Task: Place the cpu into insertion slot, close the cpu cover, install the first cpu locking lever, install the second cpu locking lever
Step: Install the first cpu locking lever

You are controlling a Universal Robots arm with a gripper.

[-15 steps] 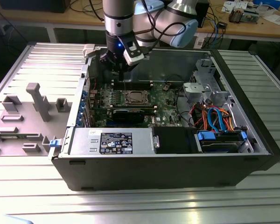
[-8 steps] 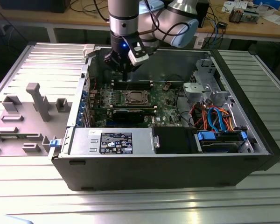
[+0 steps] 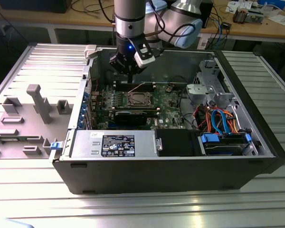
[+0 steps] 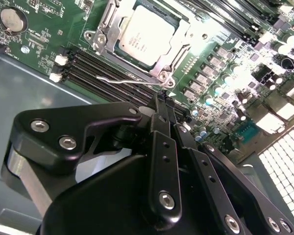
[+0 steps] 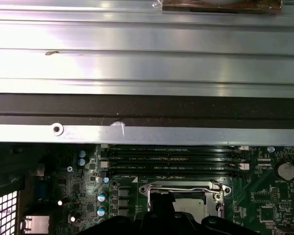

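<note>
The cpu, a silver-grey square chip, lies in the insertion slot on the green board. The cpu cover, a silvery metal frame, lies flat around the chip. A thin wire locking lever runs along the cover's edge next to the black memory slots, slightly raised. My gripper hangs just above the lever's end beside a corner of the cover, fingers shut on nothing. In the exterior view the gripper stands over the far edge of the socket. The first wrist view shows the cover behind my gripper.
The board sits in an open computer case with tall metal walls. A power supply, drive bay and orange and blue cables fill the near side. A grey fixture plate lies to the exterior view's left.
</note>
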